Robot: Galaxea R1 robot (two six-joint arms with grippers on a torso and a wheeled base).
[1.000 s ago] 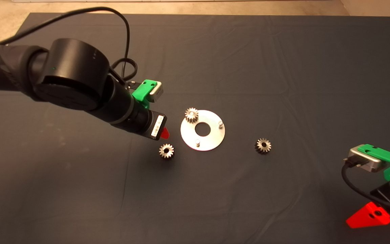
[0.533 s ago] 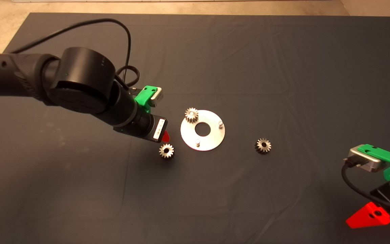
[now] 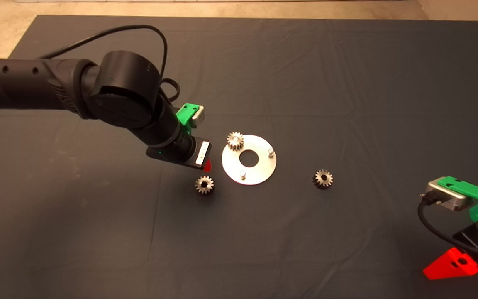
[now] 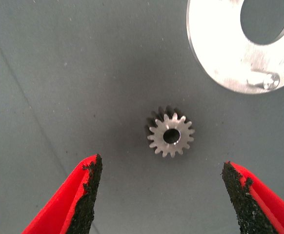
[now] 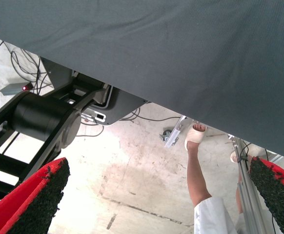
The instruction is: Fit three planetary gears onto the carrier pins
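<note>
The left arm (image 3: 56, 89) reaches in from the left edge across the dark mat (image 3: 347, 83) on the counter, its forearm nearly level, then bends at the big round wrist joint and angles down toward the middle. The left hand (image 4: 161, 195) hangs above a loose planetary gear (image 3: 204, 185) that lies flat on the mat just beside the round plate (image 3: 259, 168), apart from its rim. In the left wrist view that gear sits ahead of and between the two red fingers (image 4: 78, 200), which stand wide apart with nothing between the black pads and touch neither gear nor mat.

The plate lies flat near the centre of the mat. One gear (image 3: 235, 141) is already seated on a carrier pin at the plate's far-left rim. Two carrier pins stand bare: one (image 3: 270, 152) on the right side of the plate, one (image 3: 242, 175) near its front edge. The third gear (image 3: 323, 179) lies flat on the mat to the right of the plate, well apart from it.

The right hand (image 5: 156, 204) waits at the lower right edge of the head view, tilted off the counter. Its fingers are spread wide and hold nothing; between them its wrist view shows the floor, cables, a black machine base and a person's leg (image 5: 196, 170).
</note>
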